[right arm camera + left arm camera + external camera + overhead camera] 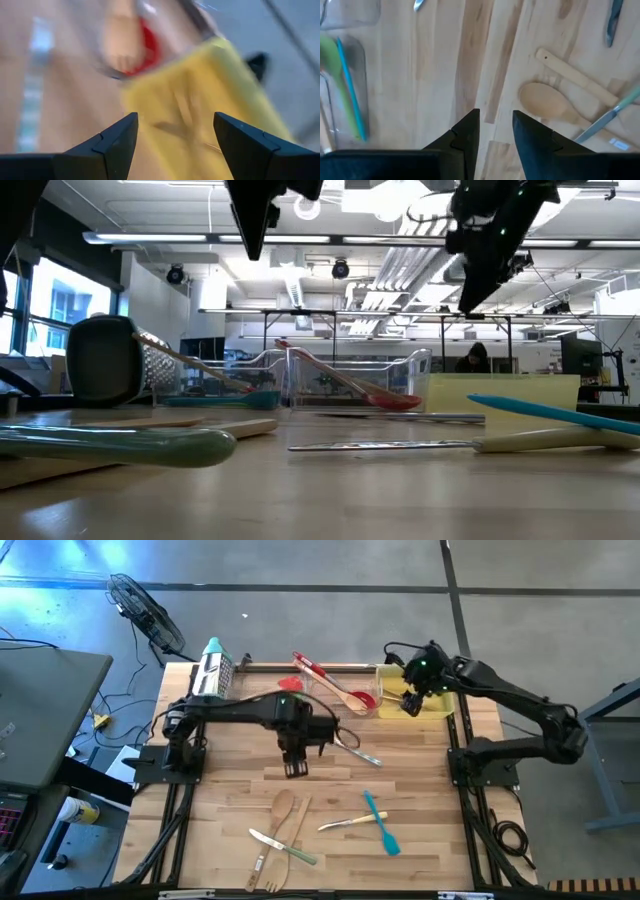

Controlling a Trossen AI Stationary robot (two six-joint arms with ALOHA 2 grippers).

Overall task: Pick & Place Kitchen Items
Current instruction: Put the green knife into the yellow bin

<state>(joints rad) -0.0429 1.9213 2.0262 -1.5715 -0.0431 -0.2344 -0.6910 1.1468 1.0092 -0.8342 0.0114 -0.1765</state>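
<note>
1. Two claws are in my views. The right claw point(411, 703) hangs over the yellow tray point(440, 705) at the upper right of the high view, fingers point(114, 141) spread wide with nothing between them.
2. The left claw point(293, 766) hovers over bare wood near the middle of the desk point(420, 780). Its fingers point(468, 131) stand a little apart with a narrow gap, and I see nothing held.
3. Lower centre of the high view: a wooden spoon point(283, 808), a wooden fork point(265, 870) beside it and a small knife point(266, 840) with a green handle lying across them.
4. Lower right of centre: a blue spatula point(381, 823) crossing a pale-handled knife point(350, 823).
5. Just right of the left claw, a metal utensil point(358, 749) lies on the desk.
6. Upper centre: a red spatula point(312, 667), a wooden spoon and a red spoon point(352, 697) rest in the clear tray point(330, 690), handles tilted up over its edge.
7. A steel grater point(212, 672) with a teal handle lies at the upper left of the desk.
</note>
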